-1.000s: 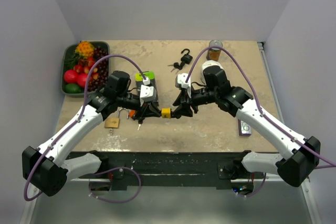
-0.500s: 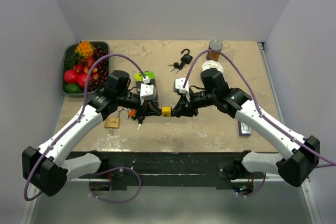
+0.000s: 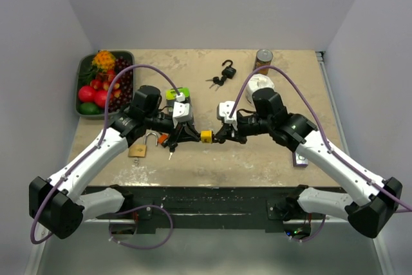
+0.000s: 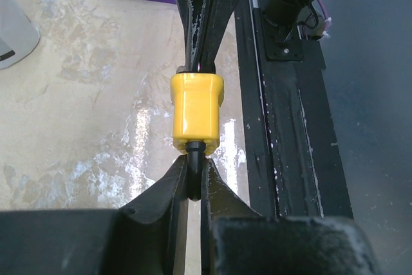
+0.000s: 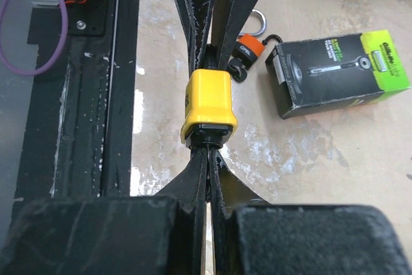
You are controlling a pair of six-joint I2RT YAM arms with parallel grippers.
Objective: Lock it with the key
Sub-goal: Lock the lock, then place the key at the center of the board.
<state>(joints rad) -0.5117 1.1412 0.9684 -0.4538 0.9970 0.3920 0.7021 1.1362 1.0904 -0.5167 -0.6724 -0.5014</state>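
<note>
Since a second ago, your right gripper (image 5: 207, 151) has drawn its fingers together and its arm has swung a little to the right. It now pinches tight at the black end of the yellow padlock (image 3: 206, 136); you cannot see what sits between the tips. Your left gripper (image 4: 192, 181) is clamped on the black stub at the padlock's other end. The padlock hangs between them over the table (image 3: 257, 159), toward the near edge, midway left to right.

My table (image 3: 257, 159) | far left: fruit tray (image 3: 81, 72) | far middle: black padlock (image 3: 228, 69), can (image 3: 263, 59) | near left: brass padlock (image 3: 137, 150) | near right: purple box (image 3: 300, 157)
</note>
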